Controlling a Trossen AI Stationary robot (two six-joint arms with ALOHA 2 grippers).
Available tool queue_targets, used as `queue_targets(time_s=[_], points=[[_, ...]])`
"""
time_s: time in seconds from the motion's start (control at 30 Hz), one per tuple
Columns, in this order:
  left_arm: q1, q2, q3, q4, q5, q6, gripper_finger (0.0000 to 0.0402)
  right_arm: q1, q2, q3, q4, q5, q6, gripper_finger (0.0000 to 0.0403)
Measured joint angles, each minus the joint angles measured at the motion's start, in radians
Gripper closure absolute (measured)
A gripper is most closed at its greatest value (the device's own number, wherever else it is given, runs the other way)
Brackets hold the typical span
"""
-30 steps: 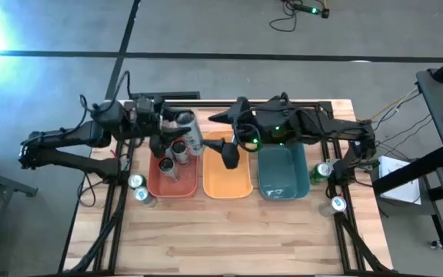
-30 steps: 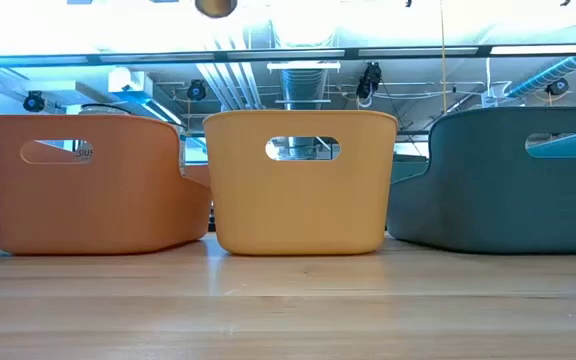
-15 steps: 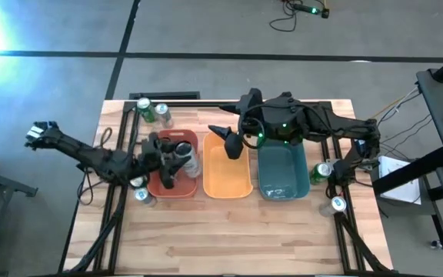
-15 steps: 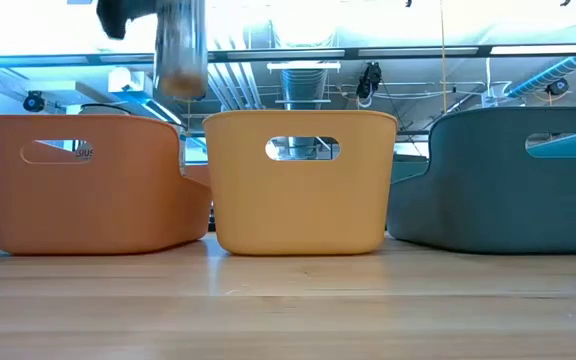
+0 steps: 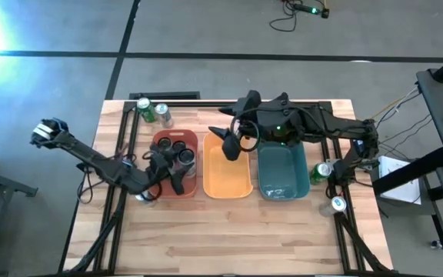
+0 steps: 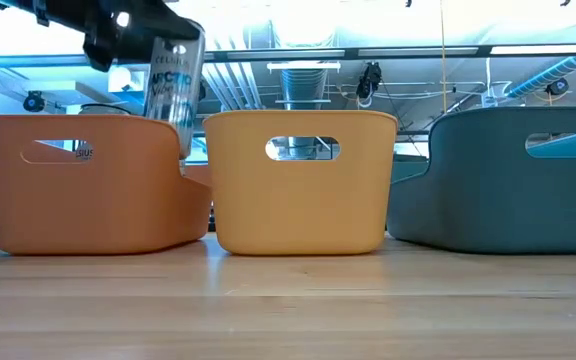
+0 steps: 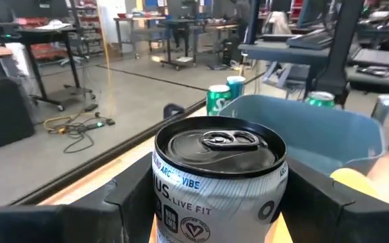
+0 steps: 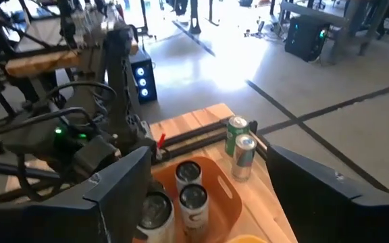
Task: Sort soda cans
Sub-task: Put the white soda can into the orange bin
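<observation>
silver-blue can (image 7: 216, 177) gripped in the left tool (image 5: 177, 173) over the red bin (image 5: 162, 187); right tool (image 5: 230, 146) open.

The left gripper (image 5: 177, 171) sits at about nine o'clock from table centre, fingers clamped. The right gripper (image 5: 229, 145) hangs near twelve o'clock, its fingers spread wide apart.

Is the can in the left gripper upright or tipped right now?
Roughly upright, slightly tilted. In the low view the silver can hangs over the red bin leaning a little; the left wrist view shows the left gripper clamping its sides.
</observation>
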Motion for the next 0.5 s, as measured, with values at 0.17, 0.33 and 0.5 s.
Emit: queue_targets(time_s=[0.17,0.33,0.5], points=[[-0.029,0.056,-0.021,0.002,-0.075,-0.002,0.0169,0.001,0.0,-0.003,-0.03,-0.001,0.015,0.0121],[-0.028,0.099,-0.045,0.031,-0.085,-0.051,0.0169,0.001,0.0,-0.003,-0.029,-0.001,0.015,0.012],[-0.028,0.16,-0.053,0.045,-0.147,-0.112,0.0166,0.001,0.0,-0.013,-0.029,-0.001,0.016,0.0109]])
